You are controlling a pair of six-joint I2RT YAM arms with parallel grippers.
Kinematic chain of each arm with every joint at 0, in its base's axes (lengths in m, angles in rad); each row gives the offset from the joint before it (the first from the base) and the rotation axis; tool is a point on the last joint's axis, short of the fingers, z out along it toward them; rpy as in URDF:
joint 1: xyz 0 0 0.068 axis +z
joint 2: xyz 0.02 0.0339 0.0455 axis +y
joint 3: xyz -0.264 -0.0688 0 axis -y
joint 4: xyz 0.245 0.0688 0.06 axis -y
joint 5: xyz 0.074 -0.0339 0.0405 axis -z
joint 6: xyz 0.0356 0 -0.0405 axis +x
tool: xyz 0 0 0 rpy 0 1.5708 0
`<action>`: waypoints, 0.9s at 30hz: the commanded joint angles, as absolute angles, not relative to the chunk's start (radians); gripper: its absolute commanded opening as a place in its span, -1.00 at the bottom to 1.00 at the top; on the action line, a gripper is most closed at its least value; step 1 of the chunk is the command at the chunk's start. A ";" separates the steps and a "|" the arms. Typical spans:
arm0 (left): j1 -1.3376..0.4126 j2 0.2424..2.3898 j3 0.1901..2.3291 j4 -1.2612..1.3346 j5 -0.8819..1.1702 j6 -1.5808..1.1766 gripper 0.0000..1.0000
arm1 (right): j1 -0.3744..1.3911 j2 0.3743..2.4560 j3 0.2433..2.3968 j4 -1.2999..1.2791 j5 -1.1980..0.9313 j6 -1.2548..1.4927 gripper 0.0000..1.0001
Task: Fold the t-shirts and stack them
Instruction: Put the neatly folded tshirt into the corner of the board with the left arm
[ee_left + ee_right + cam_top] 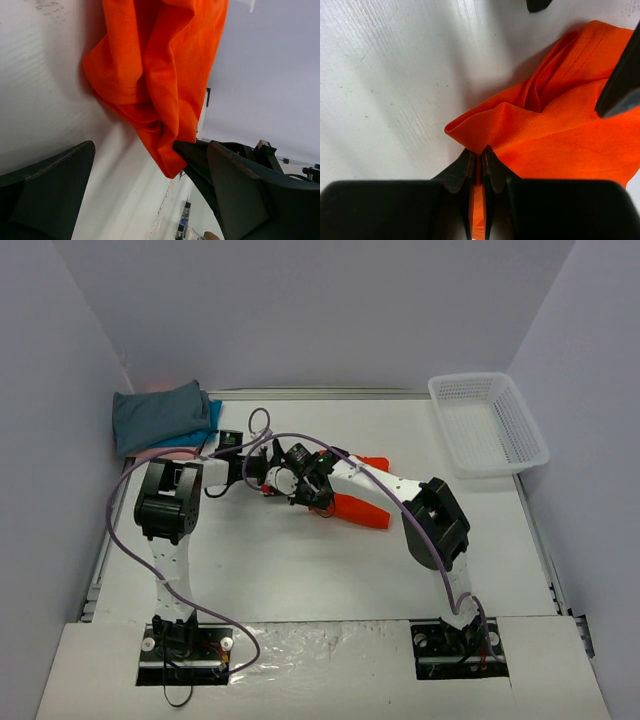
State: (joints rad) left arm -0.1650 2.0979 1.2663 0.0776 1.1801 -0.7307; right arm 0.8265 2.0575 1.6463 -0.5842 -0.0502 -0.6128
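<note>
The bright orange t-shirt lies crumpled mid-table, partly under my right arm. My right gripper is shut on a fold at its edge; in the right wrist view the jaws pinch orange cloth between them. My left gripper is open wide just left of it; in the left wrist view a hanging corner of the shirt is held in the right gripper's jaws. Folded shirts are stacked at the back left: dark grey-teal on top, blue and pale pink below.
A white mesh basket stands at the back right. Grey walls enclose the table on three sides. Purple cables loop over both arms. The left gripper's fingers show in the right wrist view.
</note>
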 commanded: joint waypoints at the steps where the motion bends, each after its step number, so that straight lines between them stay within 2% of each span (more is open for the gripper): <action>1: -0.187 2.103 1.221 0.435 1.241 -1.010 0.89 | 0.831 2.013 1.666 -0.620 -0.018 -0.609 -1.00; 2: -0.193 2.112 1.213 0.522 1.241 -1.085 0.89 | 0.831 2.013 1.666 -0.620 -0.015 -0.611 -1.00; 9: -0.259 2.177 1.195 0.698 1.261 -1.230 0.89 | 0.824 2.023 1.680 -0.620 -0.003 -0.609 -1.00; 15: -0.305 2.164 1.210 0.502 1.240 -1.091 0.89 | 0.821 2.029 1.681 -0.620 -0.003 -0.611 -1.00; 25: -0.382 2.194 1.256 0.399 1.250 -1.009 0.93 | 0.813 2.023 1.683 -0.620 0.025 -0.611 -1.00; 26: -0.387 2.206 1.262 0.397 1.256 -1.008 0.70 | 0.813 2.022 1.681 -0.620 0.023 -0.611 -1.00; 27: -0.391 2.213 1.270 0.396 1.261 -1.009 0.60 | 0.813 2.019 1.680 -0.621 0.021 -0.611 -1.00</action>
